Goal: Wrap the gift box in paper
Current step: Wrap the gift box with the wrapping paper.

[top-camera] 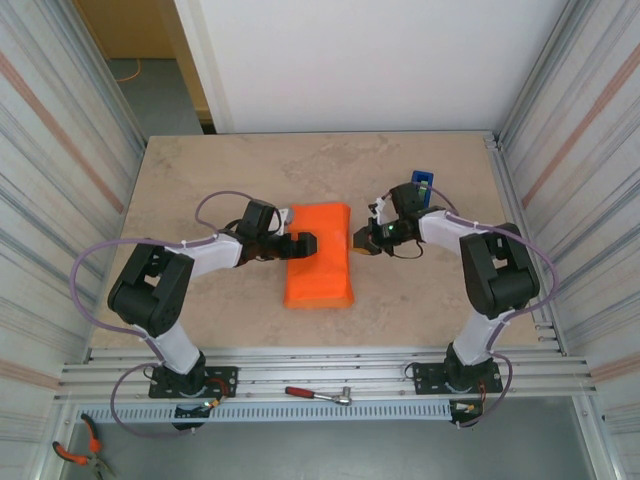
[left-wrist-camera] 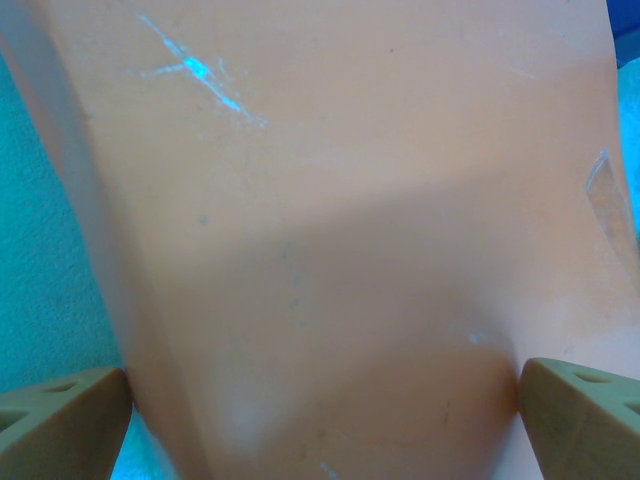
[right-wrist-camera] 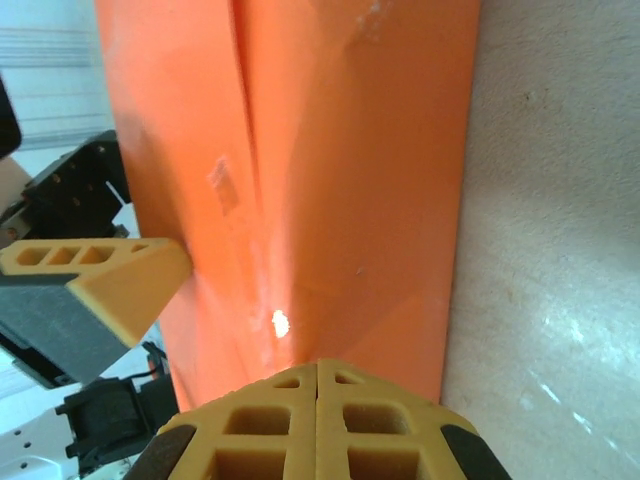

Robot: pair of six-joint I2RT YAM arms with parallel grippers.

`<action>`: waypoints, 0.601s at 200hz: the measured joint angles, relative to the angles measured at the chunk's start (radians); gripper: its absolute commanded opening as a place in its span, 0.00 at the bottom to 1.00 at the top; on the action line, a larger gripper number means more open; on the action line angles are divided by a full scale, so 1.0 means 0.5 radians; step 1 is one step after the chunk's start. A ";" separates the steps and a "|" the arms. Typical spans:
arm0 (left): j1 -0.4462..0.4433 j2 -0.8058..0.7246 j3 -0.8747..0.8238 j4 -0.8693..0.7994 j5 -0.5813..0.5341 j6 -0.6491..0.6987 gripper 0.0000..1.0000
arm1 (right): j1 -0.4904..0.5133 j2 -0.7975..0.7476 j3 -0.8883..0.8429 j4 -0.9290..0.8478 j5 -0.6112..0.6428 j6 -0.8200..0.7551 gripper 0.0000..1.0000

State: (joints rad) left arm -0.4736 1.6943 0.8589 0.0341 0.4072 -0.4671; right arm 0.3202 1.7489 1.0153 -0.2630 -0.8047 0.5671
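Beige counter (top-camera: pixel 200 180), orange paper (top-camera: pixel 320 268) mid-frame; left pincer (top-camera: pixel 303 243) spread, straddling it; right pincer (top-camera: pixel 362 241) pressed together beside; press fold flat, snug.

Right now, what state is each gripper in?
Left gripper: open wide, its fingers spread over the paper.
Right gripper: shut, holding nothing, tips by the paper's edge.

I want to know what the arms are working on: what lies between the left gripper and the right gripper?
Between the left gripper and the right gripper lies the paper, folded into an orange bundle; the top view shows it.
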 measured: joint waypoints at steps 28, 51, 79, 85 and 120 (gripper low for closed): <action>0.000 -0.004 0.022 -0.043 -0.002 0.000 0.99 | 0.009 -0.041 0.127 -0.035 0.024 0.003 0.00; -0.001 -0.006 0.055 -0.107 -0.010 0.001 0.99 | 0.063 -0.020 0.256 -0.030 0.054 0.027 0.00; -0.009 -0.006 0.095 -0.181 -0.020 0.001 0.99 | 0.150 0.109 0.397 0.038 0.092 0.098 0.00; -0.009 -0.006 0.103 -0.196 -0.019 0.001 0.99 | 0.164 0.146 0.409 0.063 0.100 0.113 0.00; -0.011 -0.008 0.143 -0.278 -0.015 0.000 0.99 | 0.197 0.306 0.400 0.141 0.143 0.212 0.00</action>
State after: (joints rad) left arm -0.4793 1.6905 0.9306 -0.1051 0.3996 -0.4671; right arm 0.4187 1.9018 1.2152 -0.1925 -0.7330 0.6731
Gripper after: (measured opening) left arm 0.987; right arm 0.061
